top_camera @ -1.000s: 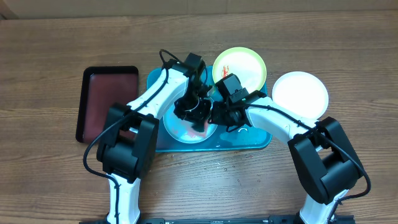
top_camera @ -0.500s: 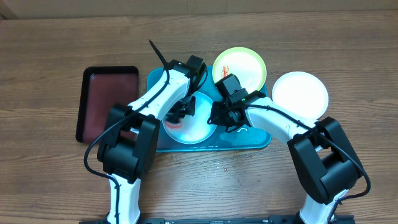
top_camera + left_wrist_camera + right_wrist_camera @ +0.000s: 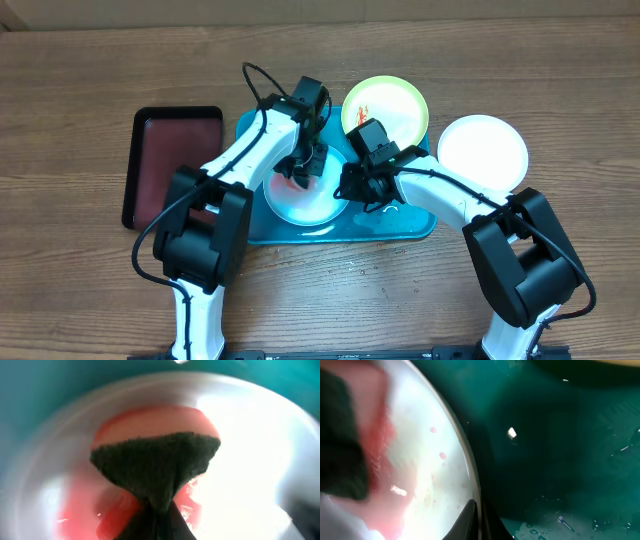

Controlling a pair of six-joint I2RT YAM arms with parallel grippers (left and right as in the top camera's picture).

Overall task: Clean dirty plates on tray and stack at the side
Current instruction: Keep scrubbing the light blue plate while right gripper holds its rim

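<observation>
The pale cyan plate (image 3: 305,205) lies on the cyan-blue tray (image 3: 405,228) with red smears on it. My left gripper (image 3: 304,168) is shut on a dark green sponge (image 3: 155,467) and presses it on the far part of the smeared plate (image 3: 250,460). My right gripper (image 3: 346,188) is shut on this plate's right rim (image 3: 466,462), its fingertips (image 3: 480,522) pinching the edge. The yellow-green rimmed plate (image 3: 390,105), with a small red smear, rests at the tray's far right corner. The white plate (image 3: 483,150) lies on the table to the right of the tray.
A smaller black tray with a dark red inside (image 3: 170,165) lies on the wooden table left of the cyan tray. Water drops show on the tray floor (image 3: 560,450) to the right of the held plate.
My left gripper has swept the sponge across the pale cyan plate, from its middle to the left and then to its far part. The right gripper has stayed on the rim.
</observation>
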